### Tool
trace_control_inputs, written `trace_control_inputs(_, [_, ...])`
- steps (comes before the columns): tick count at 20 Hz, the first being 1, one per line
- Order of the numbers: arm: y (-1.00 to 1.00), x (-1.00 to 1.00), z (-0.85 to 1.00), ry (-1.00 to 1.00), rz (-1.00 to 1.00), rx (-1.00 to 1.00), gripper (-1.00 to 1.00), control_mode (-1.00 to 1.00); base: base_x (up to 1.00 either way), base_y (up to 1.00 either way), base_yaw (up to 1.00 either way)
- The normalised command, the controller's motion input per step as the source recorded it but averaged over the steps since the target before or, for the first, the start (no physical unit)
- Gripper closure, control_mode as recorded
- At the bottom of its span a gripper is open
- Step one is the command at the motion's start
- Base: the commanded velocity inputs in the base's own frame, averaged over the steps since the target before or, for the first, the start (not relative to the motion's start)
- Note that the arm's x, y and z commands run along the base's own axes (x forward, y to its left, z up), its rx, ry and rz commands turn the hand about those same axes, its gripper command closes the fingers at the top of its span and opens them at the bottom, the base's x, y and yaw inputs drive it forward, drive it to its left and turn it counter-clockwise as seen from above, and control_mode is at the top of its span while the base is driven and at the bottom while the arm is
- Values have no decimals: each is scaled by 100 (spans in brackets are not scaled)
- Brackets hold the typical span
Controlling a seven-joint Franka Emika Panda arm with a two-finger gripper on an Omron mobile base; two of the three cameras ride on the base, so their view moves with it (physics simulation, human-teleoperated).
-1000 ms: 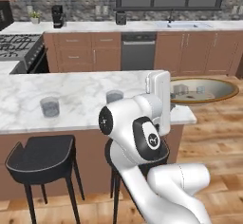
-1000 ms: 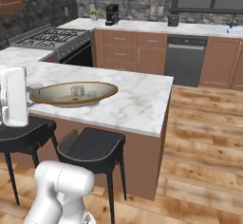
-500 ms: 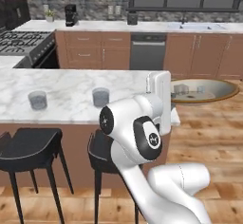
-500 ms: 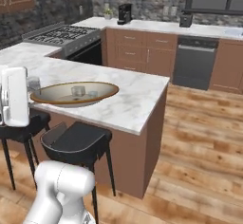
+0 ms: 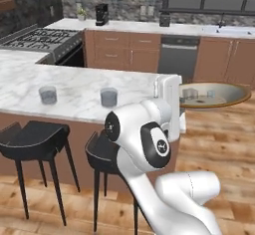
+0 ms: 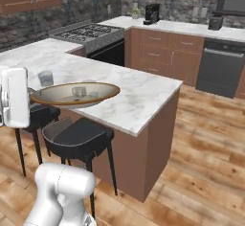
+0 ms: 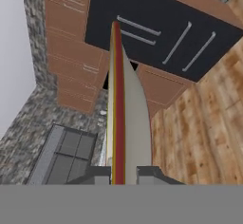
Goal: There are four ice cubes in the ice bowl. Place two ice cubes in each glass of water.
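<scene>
Bowl held up off the table, jaws closed on its rim.

Left base view: the ice bowl (image 5: pixel 219 95) hangs level in the air right of the white hand, beyond the table (image 5: pixel 74 87) edge, with pale ice cubes (image 5: pixel 189 93) inside; two glasses of water (image 5: pixel 48 94) (image 5: pixel 109 97) stand apart on the marble. Right base view: the bowl juts out from the hand above the black stools (image 6: pixel 76 136), cubes (image 6: pixel 79 92) in it, one glass (image 6: pixel 46 78) behind. Hand view: the gripper (image 7: pixel 120 174) pinches the bowl's rim, which is seen edge-on running away from the camera.
</scene>
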Motion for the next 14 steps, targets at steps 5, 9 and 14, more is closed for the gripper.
trace_control_inputs(5, [0,0,0,0,0,0,100,100,23,-44,39])
trace_control_inputs(9, [0,0,0,0,0,0,100,100,23,-45,35])
trace_control_inputs(14, [0,0,0,0,0,0,100,100,15,-60,19])
